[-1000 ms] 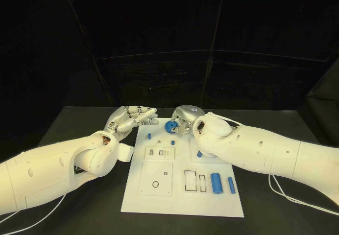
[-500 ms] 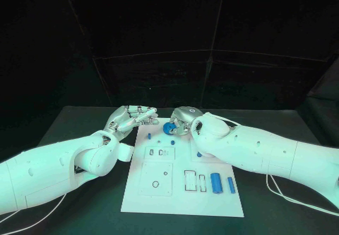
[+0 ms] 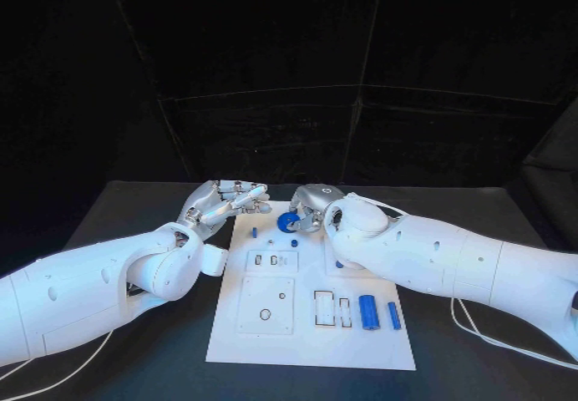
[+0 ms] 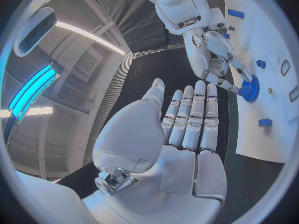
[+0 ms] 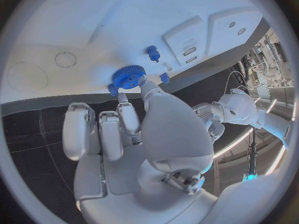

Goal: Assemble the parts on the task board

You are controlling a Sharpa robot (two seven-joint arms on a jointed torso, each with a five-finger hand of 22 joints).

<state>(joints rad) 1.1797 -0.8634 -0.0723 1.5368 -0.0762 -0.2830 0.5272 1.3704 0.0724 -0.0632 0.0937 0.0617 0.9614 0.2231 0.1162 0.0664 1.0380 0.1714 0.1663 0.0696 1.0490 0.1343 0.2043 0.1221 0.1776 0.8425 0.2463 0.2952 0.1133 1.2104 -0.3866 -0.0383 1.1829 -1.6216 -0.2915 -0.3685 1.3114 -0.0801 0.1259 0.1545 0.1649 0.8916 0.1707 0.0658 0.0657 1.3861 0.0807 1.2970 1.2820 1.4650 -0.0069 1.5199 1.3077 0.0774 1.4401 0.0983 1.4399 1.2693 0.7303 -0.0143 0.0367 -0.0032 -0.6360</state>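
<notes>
Head view: blue gear (image 3: 291, 220) sits at the task board's (image 3: 307, 342) far end, pinched by the right hand (image 3: 316, 205) fingers (image 5: 127, 118). It probably needs lowering squarely. Left hand (image 3: 223, 203) hovers just beside, fingers straight together, holding nothing.

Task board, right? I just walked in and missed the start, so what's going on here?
The robot is assembling small blue parts on the white task board. Its right hand holds a blue gear at the board's far end, fingertips on it. The left hand hovers beside the board's far left corner, holding nothing. Two blue cylinders lie side by side near the board's near right, and two small blue pegs sit close to the gear.
</notes>
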